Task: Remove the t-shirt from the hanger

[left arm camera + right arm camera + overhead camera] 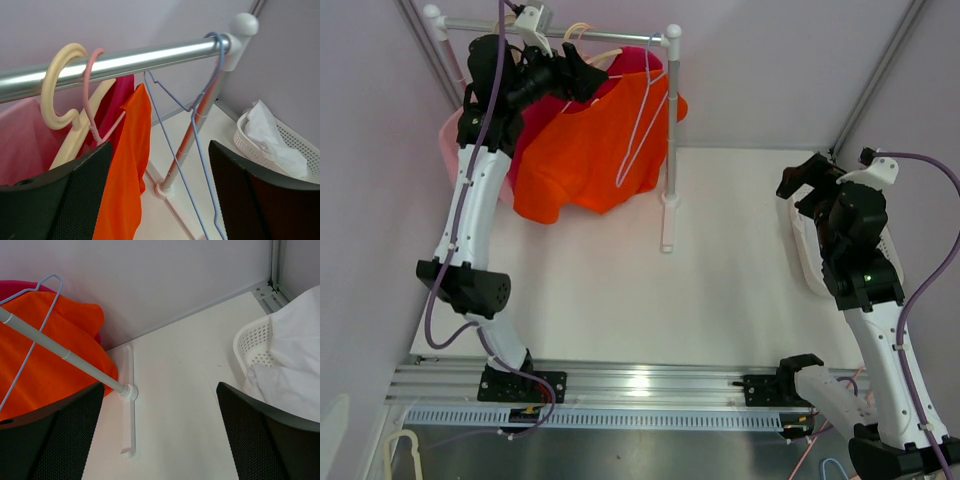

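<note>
On rail (pixel 150 57), just right of middle: cream hanger (pixel 46 95) and pink hanger (pixel 86 90) hooked side by side. Task item, orange t-shirt (pixel 130 165), hanging under rail, apparently from pink hanger, not yet off. Left gripper (pixel 160 146) facing rail, jaws spread, nothing pinched. Likely faults: pulling magenta garment (pixel 112 100) along with t-shirt; knocking bare blue wire hanger (pixel 194 109), just right along rail. Well right of rail: right gripper (pixel 160 390) spread, empty, beside basket (pixel 247 342) of white cloth (pixel 295 350).

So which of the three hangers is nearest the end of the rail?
The thin blue wire hanger, hooked right beside the white end cap; the cream hanger and pink hanger hang further along.
</note>
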Action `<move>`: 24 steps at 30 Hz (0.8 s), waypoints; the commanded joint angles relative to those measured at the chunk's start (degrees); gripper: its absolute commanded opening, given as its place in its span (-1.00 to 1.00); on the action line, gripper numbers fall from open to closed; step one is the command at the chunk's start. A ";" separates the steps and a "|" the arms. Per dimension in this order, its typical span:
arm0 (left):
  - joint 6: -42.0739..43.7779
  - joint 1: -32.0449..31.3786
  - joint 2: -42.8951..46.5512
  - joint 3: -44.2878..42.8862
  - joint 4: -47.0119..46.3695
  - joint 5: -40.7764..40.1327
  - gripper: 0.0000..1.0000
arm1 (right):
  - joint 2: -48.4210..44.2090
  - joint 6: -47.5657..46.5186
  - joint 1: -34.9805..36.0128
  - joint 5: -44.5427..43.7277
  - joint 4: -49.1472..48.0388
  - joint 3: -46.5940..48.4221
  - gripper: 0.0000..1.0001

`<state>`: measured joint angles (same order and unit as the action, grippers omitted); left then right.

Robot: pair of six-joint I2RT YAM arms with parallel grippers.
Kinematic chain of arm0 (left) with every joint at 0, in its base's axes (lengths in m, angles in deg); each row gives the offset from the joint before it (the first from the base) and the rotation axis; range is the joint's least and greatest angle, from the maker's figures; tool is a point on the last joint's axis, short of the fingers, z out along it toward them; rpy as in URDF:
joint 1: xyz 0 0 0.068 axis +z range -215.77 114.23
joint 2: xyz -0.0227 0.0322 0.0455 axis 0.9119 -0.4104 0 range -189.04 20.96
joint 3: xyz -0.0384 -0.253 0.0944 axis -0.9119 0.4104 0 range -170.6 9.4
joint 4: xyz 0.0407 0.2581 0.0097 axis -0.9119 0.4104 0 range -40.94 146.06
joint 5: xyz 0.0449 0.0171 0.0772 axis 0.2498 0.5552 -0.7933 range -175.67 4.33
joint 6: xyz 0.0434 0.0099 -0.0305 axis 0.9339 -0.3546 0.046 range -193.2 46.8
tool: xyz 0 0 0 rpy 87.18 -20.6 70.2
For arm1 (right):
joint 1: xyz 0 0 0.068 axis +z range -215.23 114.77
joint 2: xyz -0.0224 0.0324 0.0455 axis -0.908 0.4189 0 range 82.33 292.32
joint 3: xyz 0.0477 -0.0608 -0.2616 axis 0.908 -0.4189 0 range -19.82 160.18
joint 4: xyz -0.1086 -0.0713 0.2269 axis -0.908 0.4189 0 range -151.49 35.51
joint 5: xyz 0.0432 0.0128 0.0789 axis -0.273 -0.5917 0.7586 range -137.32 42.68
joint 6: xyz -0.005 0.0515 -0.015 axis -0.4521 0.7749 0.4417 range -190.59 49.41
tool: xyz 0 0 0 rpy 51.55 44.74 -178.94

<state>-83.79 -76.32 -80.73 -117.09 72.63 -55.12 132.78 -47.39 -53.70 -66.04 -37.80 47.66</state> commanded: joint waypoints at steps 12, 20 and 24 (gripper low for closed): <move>-0.84 0.53 -9.23 -10.00 2.18 -3.38 0.45 | -0.01 -3.60 0.34 1.23 -4.35 0.72 0.99; -2.94 0.61 -6.86 -8.95 1.83 1.88 0.49 | 0.34 -3.34 0.34 1.05 -4.61 0.63 0.99; -2.07 0.61 -4.14 -6.66 2.09 -2.59 0.56 | 0.70 -2.72 0.34 1.23 -4.35 0.72 0.99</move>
<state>-85.23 -76.12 -89.99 -123.98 76.24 -55.95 133.20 -49.75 -53.66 -65.36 -40.38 47.66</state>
